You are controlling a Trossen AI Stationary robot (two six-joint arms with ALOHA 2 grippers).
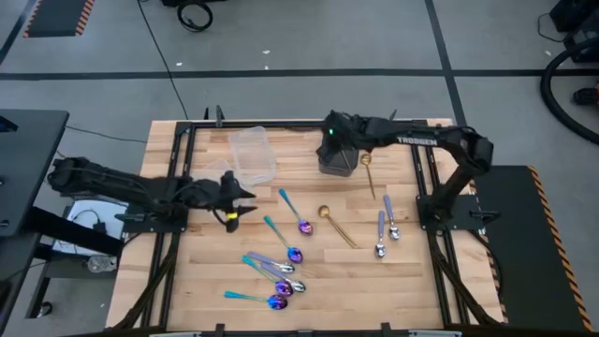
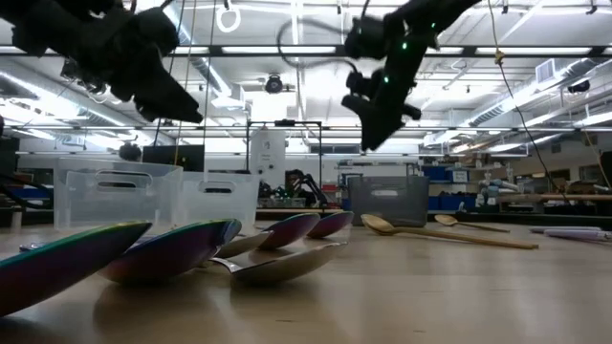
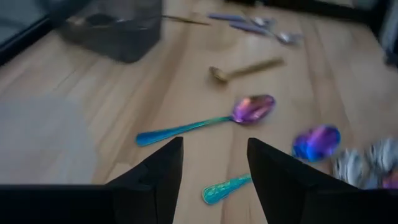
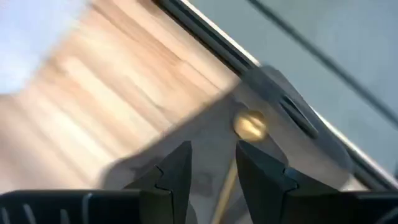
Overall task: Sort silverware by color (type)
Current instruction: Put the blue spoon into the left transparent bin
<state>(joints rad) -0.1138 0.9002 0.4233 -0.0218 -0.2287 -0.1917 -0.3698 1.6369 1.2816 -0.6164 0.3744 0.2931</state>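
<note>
1. The high view lays out the whole pale wooden worktop [image 1: 206, 271]. The left end effector [image 1: 234, 198] hangs over the left-middle of it, just below a clear plastic tub [image 1: 253, 154]. The right end effector [image 1: 335, 131] is above a dark grey box [image 1: 337, 161] at the far edge. A gold spoon [image 1: 368, 173] lies just beside that box and a second gold spoon [image 1: 335, 225] lies mid-worktop. Two silver spoons with lilac handles [image 1: 385, 232] lie together toward the right. The iridescent purple-blue spoons with teal handles [image 1: 281, 267] are spread through the middle and near the front edge.
2. The low view adds height. Both end effectors hang well clear of the surface, the left one [image 2: 172, 96] and the right one [image 2: 375, 119]. Iridescent bowls loom close to the lens, with the tub [image 2: 115, 196] and the box [image 2: 387, 199] behind.
3. The left wrist view alone shows the left fingers [image 3: 161, 171] spread apart, holding nothing. One iridescent teal-handled spoon [image 3: 211, 121] lies beyond them, and another teal handle [image 3: 227, 186] sits in the gap.
4. The right wrist view alone shows that the right end effector carries nothing. Its fingers [image 4: 177, 171] are part open above a slim gold spoon [image 4: 249, 124], whose bowl shows against the grey box [image 4: 292, 112]. From above this spoon cannot be made out.
</note>
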